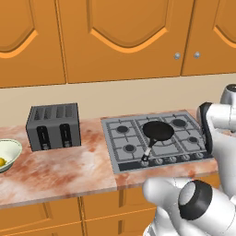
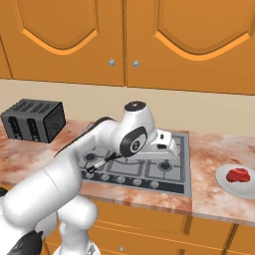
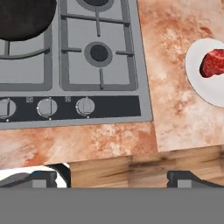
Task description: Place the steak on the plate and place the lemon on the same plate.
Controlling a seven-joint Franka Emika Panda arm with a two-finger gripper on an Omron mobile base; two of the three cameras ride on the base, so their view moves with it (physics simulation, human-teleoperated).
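**Counter scene: steak plated, lemon in the bowl, jaws wide and empty**

- Counter (image 1: 60, 170): mottled reddish stone, running across the middle of both base views; it takes up the right and lower part of the hand view.
- Hob (image 1: 154, 140): grey gas hob set into the counter, centre-right in the left base view, with a row of knobs along its front edge.
- Toaster (image 1: 53, 126): dark grey, standing on the counter left of the hob, at the back.
- Frying pan (image 1: 158, 131): black, on the hob, its handle pointing toward the lower left of the left base view, down to the knob row.
- Bowl (image 1: 9, 154): pale greenish-white, at the far left edge of the left base view, cut by the frame.
- Plate (image 2: 234, 184): white, on the counter right of the hob, at the right edge of the right base view and of the hand view.
- Gripper (image 3: 111, 177): hangs above the front edge of the counter, jaws spread to full width; nothing held, nothing touched.
- Steak (image 3: 213, 62): red slab lying flat on the plate, upper right of the hand view; its long axis runs roughly from lower left to upper right there, partly cut by the frame.
- Lemon (image 1: 2, 162): yellow, inside the bowl, mostly hidden; its orientation cannot be told.
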